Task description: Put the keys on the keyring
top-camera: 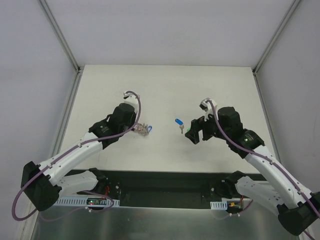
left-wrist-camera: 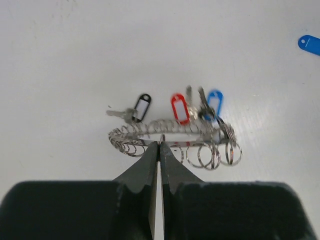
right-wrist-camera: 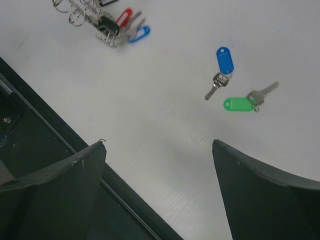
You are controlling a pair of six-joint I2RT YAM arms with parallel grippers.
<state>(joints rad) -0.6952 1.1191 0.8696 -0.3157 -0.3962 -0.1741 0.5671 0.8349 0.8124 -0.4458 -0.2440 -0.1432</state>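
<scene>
Pinching the keyring (left-wrist-camera: pixel 170 132), the left gripper (left-wrist-camera: pixel 160 146) is clamped; the right gripper (right-wrist-camera: pixel 159 144) gapes wide near the unthreaded blue key (right-wrist-camera: pixel 224 62) and green key (right-wrist-camera: pixel 239 104).

The left arm (top-camera: pixel 75 152) stretches far and rightward, its gripper (left-wrist-camera: pixel 160 146) pinched closed on the keyring (left-wrist-camera: pixel 125 135) rim, raised above the tabletop (top-camera: pixel 165 90). The right arm (top-camera: pixel 265 160) bends leftward, its gripper (right-wrist-camera: pixel 159 142) spread wide, hovering empty.
</scene>
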